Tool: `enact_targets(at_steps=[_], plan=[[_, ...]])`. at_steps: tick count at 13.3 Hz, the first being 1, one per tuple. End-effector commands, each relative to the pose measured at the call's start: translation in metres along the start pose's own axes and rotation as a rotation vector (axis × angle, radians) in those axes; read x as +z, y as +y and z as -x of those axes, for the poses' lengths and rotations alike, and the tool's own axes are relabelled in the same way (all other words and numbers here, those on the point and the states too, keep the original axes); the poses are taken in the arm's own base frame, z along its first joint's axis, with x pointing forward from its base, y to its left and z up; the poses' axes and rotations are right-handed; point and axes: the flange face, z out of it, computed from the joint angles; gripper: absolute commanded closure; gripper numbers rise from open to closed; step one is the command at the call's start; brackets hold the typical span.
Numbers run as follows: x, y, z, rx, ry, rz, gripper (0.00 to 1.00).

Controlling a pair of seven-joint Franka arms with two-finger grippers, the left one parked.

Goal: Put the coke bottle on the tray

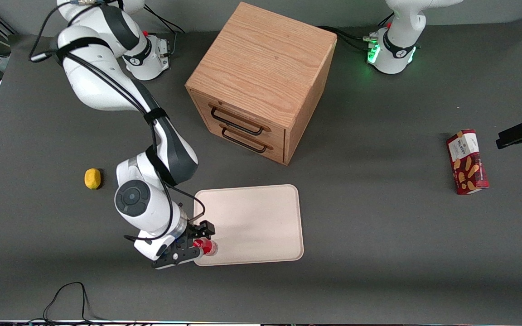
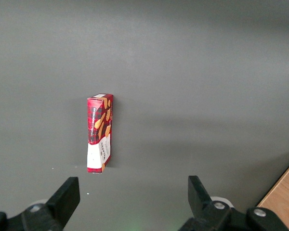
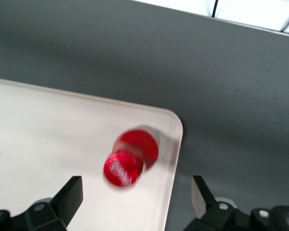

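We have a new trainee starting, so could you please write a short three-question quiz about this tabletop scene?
1. True or false: the coke bottle stands on the tray.
2. Where on the tray is the bottle? A) the middle B) near a corner C) leaning on the cabinet
3. Which thing lies nearest the parked arm's end of the table?

Key
1. True. It stands upright inside the rim.
2. B, the corner nearest the front camera, at the working arm's end. The gripper is there, fingers open on either side of the bottle.
3. The biscuit box; the lemon lies toward the working arm's end.
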Motion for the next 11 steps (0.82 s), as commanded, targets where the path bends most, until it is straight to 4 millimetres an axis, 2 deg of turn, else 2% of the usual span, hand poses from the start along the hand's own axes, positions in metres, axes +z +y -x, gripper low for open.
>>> enact_targets(at_steps=[1, 4, 6, 7, 9, 11], plan=[[-0.087, 0.049, 0.071, 0.150, -0.064, -0.031, 0.00], [-0.145, 0.110, 0.154, 0.248, -0.083, -0.012, 0.00], [-0.169, 0.151, 0.210, 0.315, -0.086, -0.014, 0.00], [-0.183, 0.163, 0.231, 0.325, -0.081, -0.013, 0.00], [-0.210, 0.175, 0.254, 0.328, -0.110, 0.018, 0.00], [-0.239, 0.207, 0.262, 0.349, -0.121, 0.073, 0.00]])
